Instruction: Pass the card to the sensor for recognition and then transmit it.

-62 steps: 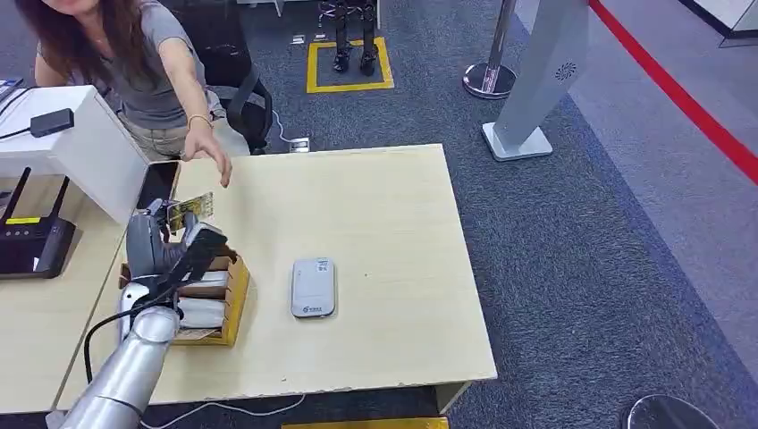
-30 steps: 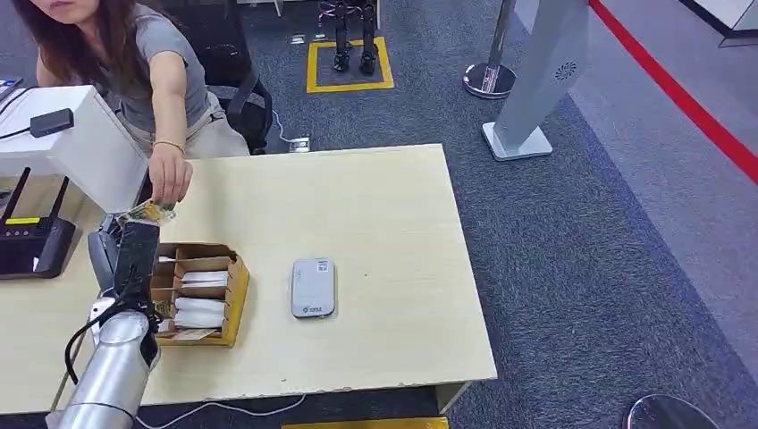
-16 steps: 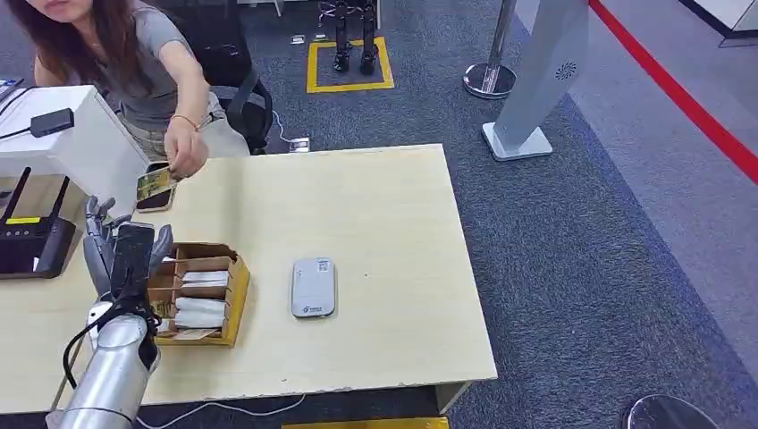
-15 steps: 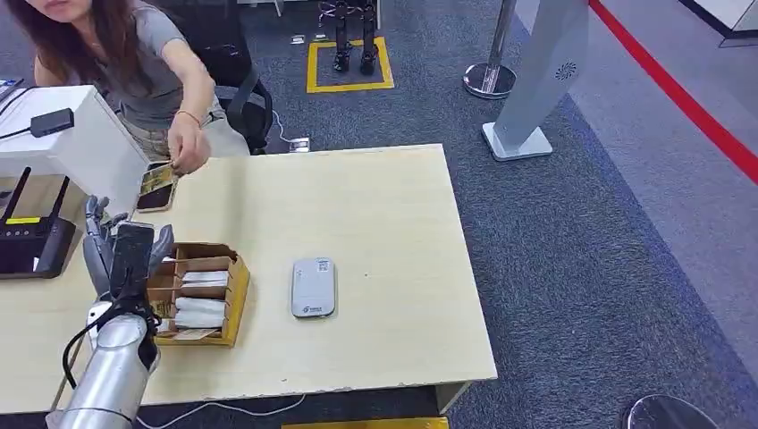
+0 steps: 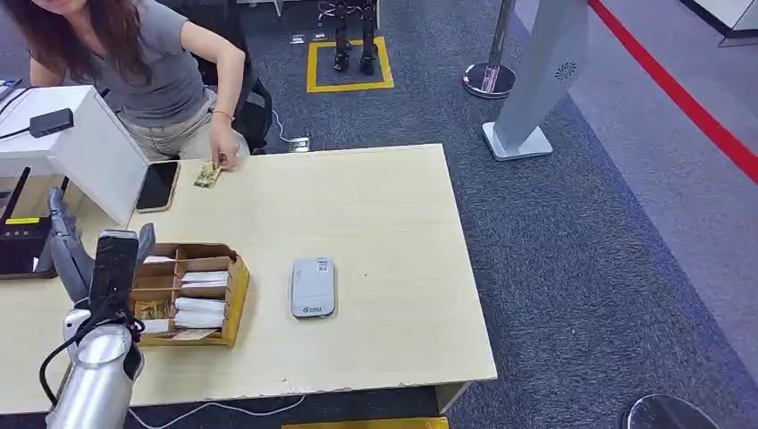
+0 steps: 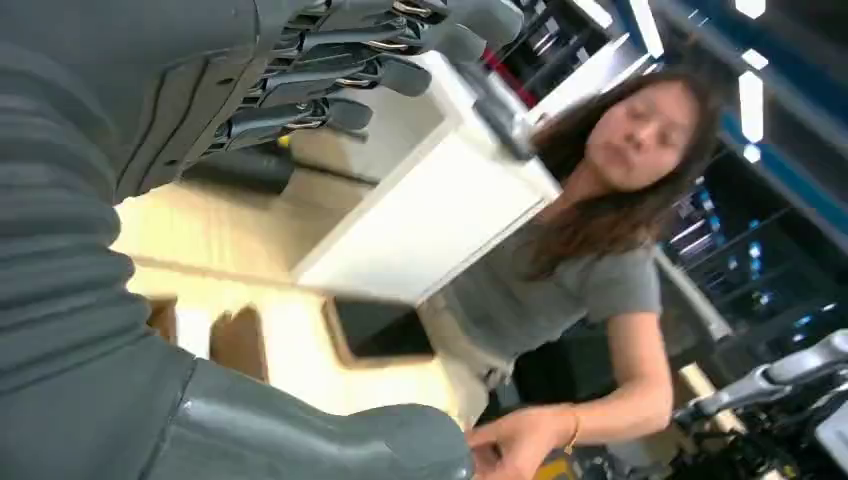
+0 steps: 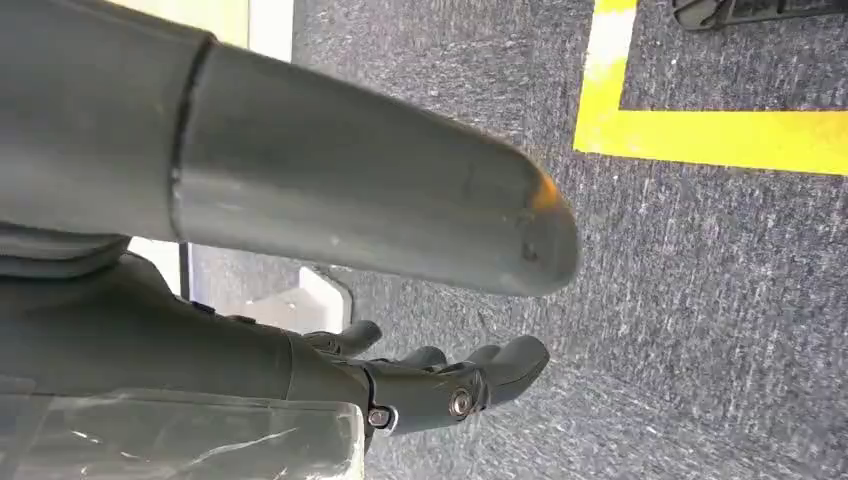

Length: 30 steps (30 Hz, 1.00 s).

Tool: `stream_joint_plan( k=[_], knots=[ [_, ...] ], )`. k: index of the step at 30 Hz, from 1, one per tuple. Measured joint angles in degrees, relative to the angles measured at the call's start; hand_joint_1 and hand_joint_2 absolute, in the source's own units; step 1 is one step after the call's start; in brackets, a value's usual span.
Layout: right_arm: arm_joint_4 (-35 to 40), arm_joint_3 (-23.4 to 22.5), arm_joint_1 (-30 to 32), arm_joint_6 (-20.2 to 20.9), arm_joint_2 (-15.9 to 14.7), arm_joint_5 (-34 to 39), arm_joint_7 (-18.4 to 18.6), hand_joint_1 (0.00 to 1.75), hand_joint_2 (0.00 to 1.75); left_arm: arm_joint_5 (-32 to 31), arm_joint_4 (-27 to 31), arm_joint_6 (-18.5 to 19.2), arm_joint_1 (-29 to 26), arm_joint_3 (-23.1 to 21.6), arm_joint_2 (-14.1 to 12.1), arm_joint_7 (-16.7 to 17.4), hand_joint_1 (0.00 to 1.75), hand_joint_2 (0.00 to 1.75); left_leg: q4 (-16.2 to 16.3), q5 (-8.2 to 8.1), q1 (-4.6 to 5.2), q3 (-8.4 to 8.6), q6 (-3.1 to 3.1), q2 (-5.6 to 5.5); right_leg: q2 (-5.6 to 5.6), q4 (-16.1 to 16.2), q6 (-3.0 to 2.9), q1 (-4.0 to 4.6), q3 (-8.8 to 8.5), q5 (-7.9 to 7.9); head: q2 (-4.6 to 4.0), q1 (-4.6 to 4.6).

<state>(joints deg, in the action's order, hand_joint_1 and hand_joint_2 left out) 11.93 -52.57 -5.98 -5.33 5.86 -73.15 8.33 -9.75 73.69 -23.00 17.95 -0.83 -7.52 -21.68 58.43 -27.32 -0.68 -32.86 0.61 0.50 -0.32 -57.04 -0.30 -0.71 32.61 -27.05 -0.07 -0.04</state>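
Left hand empty, fingers apart; card partly hidden under person's hand; right hand empty.

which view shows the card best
The head view: the card lies flat on the table under the person's hand, beside the phone. The left wrist view catches that hand reaching down, card unclear. The right wrist view faces the floor.

The card lies flat near the table's far edge, yellowish and patterned. The sensor, a grey slab, lies mid-table.
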Motion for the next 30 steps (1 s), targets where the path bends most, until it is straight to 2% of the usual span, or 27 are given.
stream_joint_plan(
  k=[3, 7, 11, 15, 18, 22, 30],
  knots=[
    [0.0, -0.4, 0.7, -0.3, 0.0, 1.0, -0.2, 0.0, 0.0, -8.1, 6.6, -3.3, -3.6, 0.0, -2.1, 1.0, 0.0, 1.75, 0.0, -0.03, -0.01, -0.01, 0.04, 0.01, 0.0, 0.0, 0.0, 0.0, 0.01, -0.02, 0.0, -0.02],
    [0.0, -0.9, 1.4, -0.2, 0.0, 1.7, -0.2, 0.0, 0.0, -24.8, 16.4, -8.4, -10.8, 1.0, -4.8, 3.8, 0.0, 1.75, 0.0, -0.06, -0.01, -0.02, 0.04, 0.02, 0.02, 0.0, 0.01, 0.0, 0.02, -0.09, 0.0, 0.0],
    [0.0, -1.5, 1.5, -0.2, 0.0, 1.8, -0.2, 0.0, 0.0, -36.9, 24.5, -11.9, -18.6, 2.6, -5.9, 5.8, 0.0, 1.75, 0.0, -0.12, 0.01, -0.02, -0.04, 0.02, 0.01, 0.0, 0.1, 0.0, 0.03, -0.15, -0.02, -0.02],
    [0.0, -1.9, 1.5, -0.3, 0.0, 1.8, -0.2, 0.0, 0.0, -44.1, 29.3, -12.9, -24.1, 3.2, -6.3, 8.3, 0.0, 1.75, 0.0, -0.14, 0.01, -0.03, -0.07, -0.01, -0.04, 0.0, 0.15, 0.0, 0.0, -0.18, 0.0, 0.0],
    [0.0, -1.9, 1.5, -0.3, 0.0, 1.8, -0.2, 0.0, 0.0, -45.5, 31.5, -13.0, -26.6, 3.5, -6.6, 9.0, 0.0, 1.75, 0.0, -0.14, 0.01, -0.03, -0.08, -0.03, -0.07, 0.0, 0.15, -0.01, 0.0, -0.18, -0.02, -0.02],
    [0.0, -2.1, 1.5, -0.4, 0.0, 1.9, -0.2, 0.0, 0.0, -48.8, 33.0, -13.0, -28.9, 4.3, -6.6, 11.0, 0.0, 1.75, 0.0, -0.14, 0.01, -0.01, -0.07, -0.02, -0.05, 0.0, 0.15, -0.01, -0.02, -0.18, 0.0, -0.02],
    [0.0, -2.8, 1.5, -0.5, 0.1, 1.9, 0.4, 0.0, 0.0, -59.7, 33.8, -13.3, -33.8, 4.8, -6.2, 16.7, 0.0, 1.75, 0.0, -0.15, 0.01, -0.02, -0.08, -0.04, -0.07, 0.0, 0.17, -0.01, -0.02, -0.2, -0.02, 0.0]
  ],
)
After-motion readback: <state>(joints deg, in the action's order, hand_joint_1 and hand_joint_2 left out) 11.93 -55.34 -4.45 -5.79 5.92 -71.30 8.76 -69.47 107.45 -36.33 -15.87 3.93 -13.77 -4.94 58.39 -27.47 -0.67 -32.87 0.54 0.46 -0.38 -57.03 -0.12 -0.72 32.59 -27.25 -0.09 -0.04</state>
